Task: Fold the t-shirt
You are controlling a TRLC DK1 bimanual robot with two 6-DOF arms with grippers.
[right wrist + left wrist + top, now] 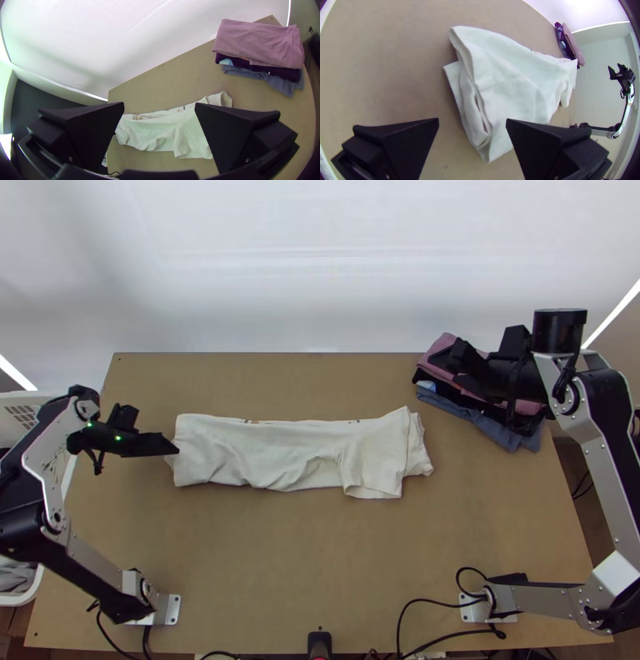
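Note:
The white t-shirt [264,456] lies folded into a long strip across the table, with a sleeve part jutting toward the near edge at its right end. My left gripper [152,434] is at the strip's left end, one finger by the cloth edge. In the left wrist view, layered edges of the t-shirt [506,83] lie beyond the open left gripper [472,119], with no cloth held. Over the stack at the right is my right gripper [474,366]. The right wrist view shows the t-shirt [160,133] partly behind the open, empty right gripper [160,104].
A stack of folded clothes [260,43], pink on top with dark and blue ones below, sits at the table's back right. A white basket [34,586] stands off the left edge. Bare tabletop [320,540] lies between the shirt and the arms' bases.

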